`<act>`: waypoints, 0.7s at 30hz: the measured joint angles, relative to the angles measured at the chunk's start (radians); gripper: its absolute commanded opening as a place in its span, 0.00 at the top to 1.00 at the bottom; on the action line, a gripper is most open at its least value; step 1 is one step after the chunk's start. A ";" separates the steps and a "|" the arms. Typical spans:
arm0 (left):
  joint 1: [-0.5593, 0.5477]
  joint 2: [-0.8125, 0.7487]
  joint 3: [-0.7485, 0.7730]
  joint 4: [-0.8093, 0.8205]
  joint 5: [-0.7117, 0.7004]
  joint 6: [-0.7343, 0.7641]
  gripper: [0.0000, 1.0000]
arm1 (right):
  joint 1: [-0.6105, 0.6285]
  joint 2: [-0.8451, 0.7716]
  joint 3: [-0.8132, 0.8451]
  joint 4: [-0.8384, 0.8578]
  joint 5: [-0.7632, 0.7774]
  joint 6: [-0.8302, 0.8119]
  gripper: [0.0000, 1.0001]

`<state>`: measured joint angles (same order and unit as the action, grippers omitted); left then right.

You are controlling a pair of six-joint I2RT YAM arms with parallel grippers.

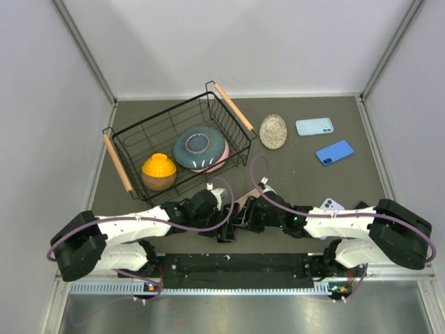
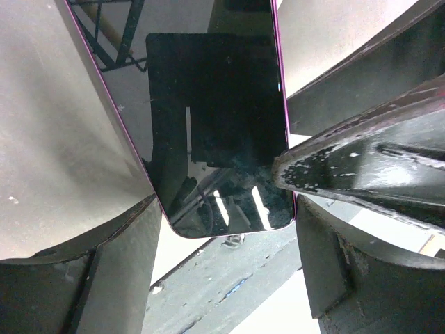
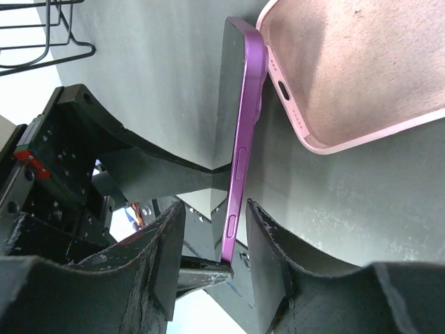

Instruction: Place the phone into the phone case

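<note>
The purple-framed black-glass phone [image 3: 240, 139] is held on edge over the dark grey surface [image 3: 361, 202], at the near middle where both arms meet. Its back is turned toward the pale pink soft phone case [image 3: 361, 69], which lies just beside it with the hollow side showing. Whether the phone's lower edge rests on the surface is hidden. The left gripper [image 2: 217, 104] looks straight at the screen. Its fingers [image 2: 42, 139] run along the phone's two long sides and seem to be pinching it across its width, probably to keep it steady and square to the case. The right gripper [image 3: 217, 229] straddles one end across the thickness. Of its fingers [image 3: 156, 271], one sits close against the back, and a dark tip reaches the screen side, but I cannot tell whether they actually clamp. Sharing the hold this way likely lets one arm tip the phone over into the open case, a step not yet done.
</note>
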<state>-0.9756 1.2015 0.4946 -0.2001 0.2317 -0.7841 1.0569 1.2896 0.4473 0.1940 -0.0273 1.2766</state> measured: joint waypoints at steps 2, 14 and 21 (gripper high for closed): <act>0.000 0.000 0.000 0.010 0.000 -0.003 0.36 | 0.008 0.003 0.000 -0.003 0.010 0.007 0.62; 0.000 -0.029 -0.010 0.020 0.002 -0.011 0.15 | 0.010 0.043 0.002 0.019 0.014 0.016 1.00; 0.000 -0.063 0.006 -0.014 -0.004 0.006 0.01 | 0.014 -0.028 0.005 -0.085 0.069 -0.036 1.00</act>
<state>-0.9756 1.1381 0.5011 -0.2138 0.2279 -0.7780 1.0706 1.2617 0.4526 0.1089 0.0422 1.2407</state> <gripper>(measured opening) 0.985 0.035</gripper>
